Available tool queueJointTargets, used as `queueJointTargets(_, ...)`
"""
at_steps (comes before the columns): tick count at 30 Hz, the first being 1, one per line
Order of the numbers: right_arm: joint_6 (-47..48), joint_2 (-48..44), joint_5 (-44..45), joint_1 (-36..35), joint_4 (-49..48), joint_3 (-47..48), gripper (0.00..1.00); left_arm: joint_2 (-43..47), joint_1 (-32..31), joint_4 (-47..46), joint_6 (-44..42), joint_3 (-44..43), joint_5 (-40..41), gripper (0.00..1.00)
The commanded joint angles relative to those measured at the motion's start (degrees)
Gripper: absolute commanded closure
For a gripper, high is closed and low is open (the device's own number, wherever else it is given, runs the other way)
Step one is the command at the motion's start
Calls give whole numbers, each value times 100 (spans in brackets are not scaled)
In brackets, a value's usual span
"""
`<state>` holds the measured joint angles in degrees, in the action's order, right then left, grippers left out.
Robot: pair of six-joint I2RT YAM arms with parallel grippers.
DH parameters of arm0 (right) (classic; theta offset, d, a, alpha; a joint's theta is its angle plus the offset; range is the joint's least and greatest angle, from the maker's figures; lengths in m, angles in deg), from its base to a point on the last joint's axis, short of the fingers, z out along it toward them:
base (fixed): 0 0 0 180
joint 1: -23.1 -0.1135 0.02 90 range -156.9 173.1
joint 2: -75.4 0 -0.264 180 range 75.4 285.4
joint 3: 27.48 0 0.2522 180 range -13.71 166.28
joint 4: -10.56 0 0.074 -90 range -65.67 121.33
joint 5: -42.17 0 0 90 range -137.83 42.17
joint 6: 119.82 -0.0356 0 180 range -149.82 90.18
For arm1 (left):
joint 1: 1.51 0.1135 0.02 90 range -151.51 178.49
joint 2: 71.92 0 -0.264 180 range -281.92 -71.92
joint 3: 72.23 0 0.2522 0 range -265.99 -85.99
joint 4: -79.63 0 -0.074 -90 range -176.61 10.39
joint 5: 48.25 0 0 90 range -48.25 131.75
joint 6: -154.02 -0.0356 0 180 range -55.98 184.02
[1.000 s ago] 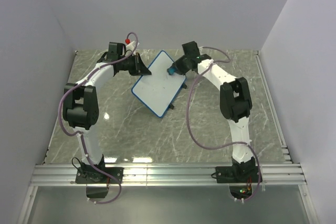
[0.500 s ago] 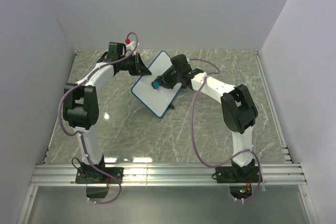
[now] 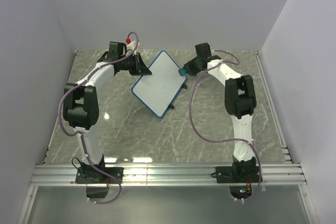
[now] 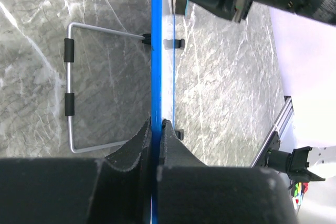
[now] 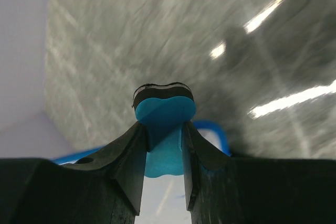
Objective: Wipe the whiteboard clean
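The whiteboard [image 3: 159,85] has a blue frame and stands tilted at the table's far middle. Its face looks nearly blank from above. My left gripper [image 3: 143,71] is shut on its left edge. In the left wrist view the board [image 4: 156,35] is edge-on between my gripper's [image 4: 156,124] pads. My right gripper [image 3: 185,70] is shut on a blue eraser [image 3: 182,71] at the board's upper right edge. In the right wrist view the eraser [image 5: 164,114] sits between the gripper's [image 5: 164,129] fingers, with the white board [image 5: 157,203] below.
The board's wire stand [image 4: 71,85] with black sleeves rests on the grey marble table [image 3: 126,124] behind the board. White walls enclose the table on the left, back and right. An aluminium rail [image 3: 168,174] runs along the near edge.
My right gripper swept the eraser down-left over the board's face, then came back up to the board's upper right edge. The left gripper and the board have not moved.
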<state>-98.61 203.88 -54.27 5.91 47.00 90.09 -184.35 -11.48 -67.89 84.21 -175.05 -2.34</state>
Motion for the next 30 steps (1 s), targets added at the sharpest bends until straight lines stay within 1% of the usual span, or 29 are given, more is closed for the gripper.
queueJointTargets(1, 235, 177, 319, -12, 334, 342, 100, -43, -224, 817, -463, 81, 244, 100)
queueJointTargets(6, 60, -51, 178, -188, 53, -79, 100, -25, -215, 791, -472, 125, 252, 100)
queueJointTargets(12, -212, -543, 20, -680, -220, -598, 100, -96, -224, 791, -472, 90, 270, 100)
queueJointTargets(15, -432, -841, 2, -908, -421, -1063, 100, -139, -215, 800, -472, 38, 279, 100)
queueJointTargets(18, -670, -1096, -103, -1181, -755, -1800, 100, -175, -224, 800, -445, -41, 279, 100)
queueJointTargets(22, -951, -1203, -261, -1585, -1045, -2232, 100, -184, -224, 738, -410, -33, 270, 100)
queueJointTargets(25, -1074, -1151, -463, -1822, -1282, -2277, 100, -175, -215, 668, -366, 11, 270, 100)
queueJointTargets(30, -1145, -1028, -806, -2051, -1643, -2023, 100, -140, -224, 554, -287, 108, 235, 100)
